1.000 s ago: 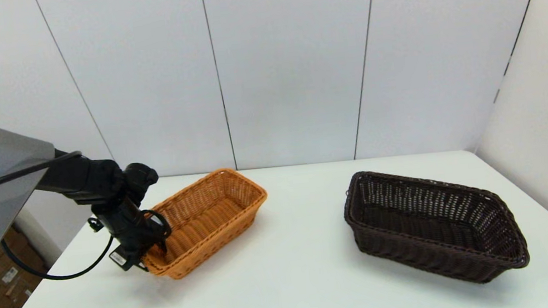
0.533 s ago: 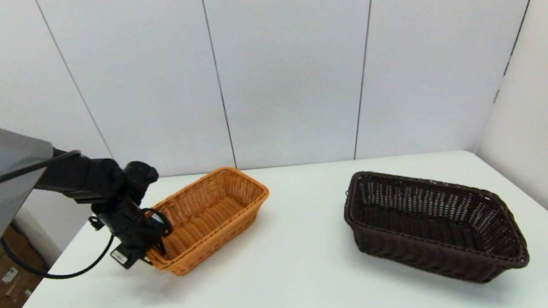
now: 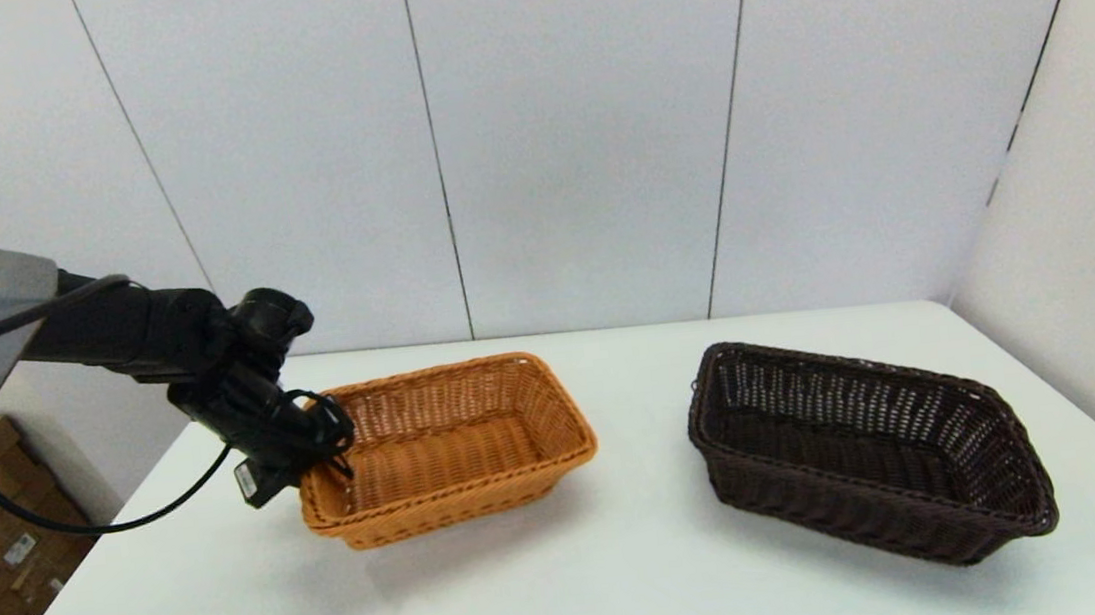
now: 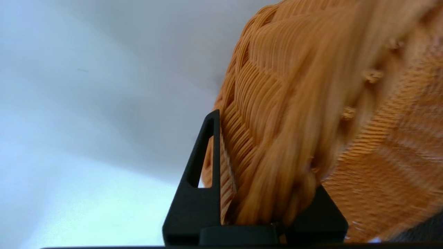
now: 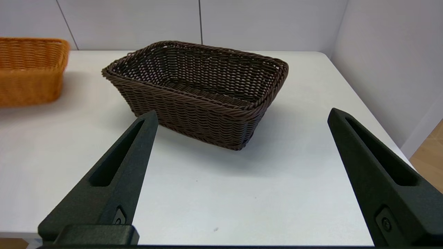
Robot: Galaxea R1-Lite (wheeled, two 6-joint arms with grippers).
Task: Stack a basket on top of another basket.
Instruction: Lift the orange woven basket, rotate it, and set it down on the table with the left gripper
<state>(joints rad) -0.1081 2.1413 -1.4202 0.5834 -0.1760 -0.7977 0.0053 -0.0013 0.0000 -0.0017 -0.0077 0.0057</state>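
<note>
Since a second ago the orange-tan basket has swung round and shifted toward the dark brown basket; its long side now faces the robot and its left end is raised off the white bench. The left pincer is clamped shut on that end's braided rim, one finger outside the wall. The tan weave is tight and ribbed. The dark basket, rectangular with sloping openwork sides and a rolled rim, sits flat, well apart to the tan one's right. The right pincer hangs wide open and empty in front of the dark basket.
</note>
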